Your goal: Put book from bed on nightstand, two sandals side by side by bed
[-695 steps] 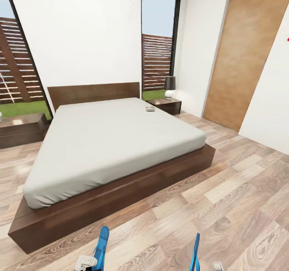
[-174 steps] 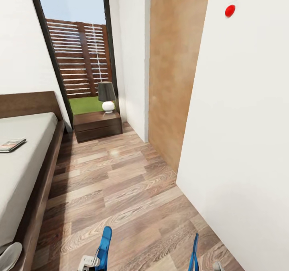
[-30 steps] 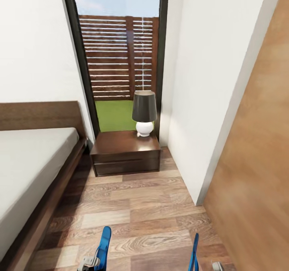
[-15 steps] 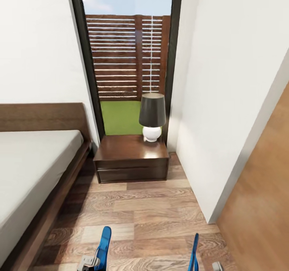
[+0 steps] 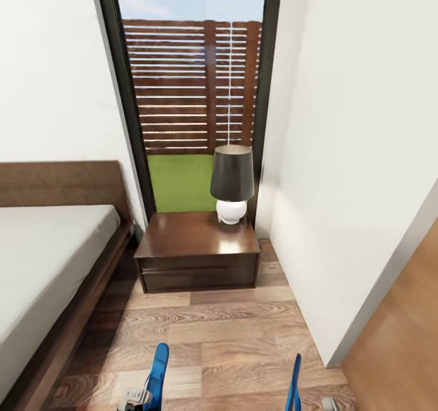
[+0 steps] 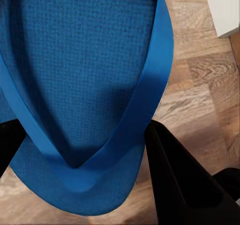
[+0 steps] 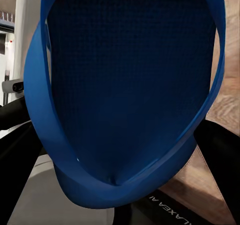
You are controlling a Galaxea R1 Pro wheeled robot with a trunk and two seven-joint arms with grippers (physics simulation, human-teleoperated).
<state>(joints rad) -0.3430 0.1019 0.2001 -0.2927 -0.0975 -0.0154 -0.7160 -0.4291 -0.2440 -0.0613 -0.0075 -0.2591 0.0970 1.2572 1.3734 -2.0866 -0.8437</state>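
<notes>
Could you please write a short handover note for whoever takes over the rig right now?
Left claw: shut on the left sandal.
Right claw: shut on the right sandal.
Both sandals are held on edge above the floor.
The bed is on the left; the nightstand, carrying a lamp, is straight ahead.
The book isn't visible now.
Done: both sandals picked up.
Left: set the sandals side by side next to the bed, then move the book onto a nightstand.

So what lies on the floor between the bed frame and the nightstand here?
In the head view, nothing: just a narrow shadowed strip of bare wood-plank floor separates the bed from the nightstand, which carries a lamp.
</notes>
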